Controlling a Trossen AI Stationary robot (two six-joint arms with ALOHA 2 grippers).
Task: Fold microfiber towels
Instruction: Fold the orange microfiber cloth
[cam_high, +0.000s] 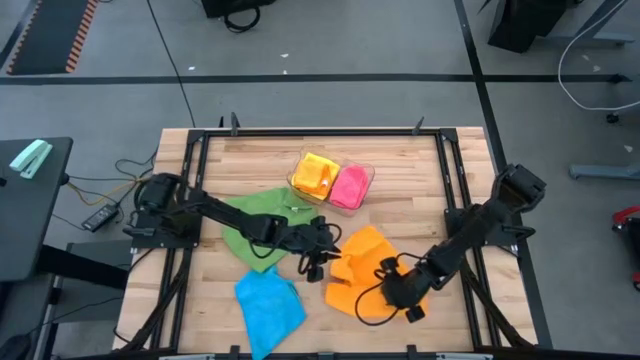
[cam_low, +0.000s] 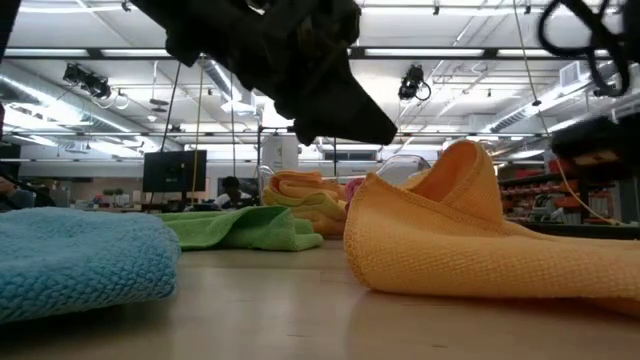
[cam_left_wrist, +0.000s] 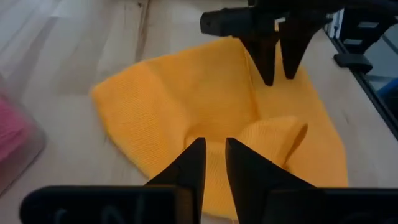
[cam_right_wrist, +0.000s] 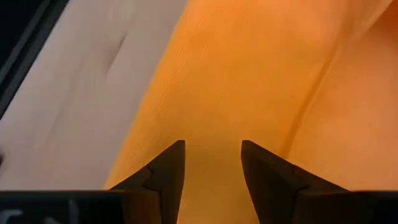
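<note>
1. The orange towel (cam_high: 365, 268) lies rumpled on the wooden table (cam_high: 420, 170), near the front edge and right of centre. One part of it is humped up into a rounded fold (cam_low: 470, 180).
2. The left gripper (cam_left_wrist: 211, 155) reaches in from the left and hovers at the orange towel's left edge. Its jaws stand a narrow gap apart with only a slit between the tips; no cloth is seen caught between them.
3. The right gripper (cam_right_wrist: 212, 158) comes in from the right and sits low over the near right part of the orange towel. Its jaws are parted, and the cloth shows in the gap beneath them, not pinched.
4. In the left wrist view the right gripper's two dark fingers (cam_left_wrist: 264, 56) point down at the far side of the orange towel.
5. The green towel (cam_high: 258, 222) lies spread under the left arm, left of centre.
6. The blue towel (cam_high: 268, 305) lies crumpled at the near edge, left of the orange one and apart from it.
7. The yellow towel (cam_high: 316, 175) and the pink towel (cam_high: 349, 187) sit side by side, folded, in the clear plastic tray (cam_high: 368, 172) toward the far side of the table, the yellow on the left.
</note>
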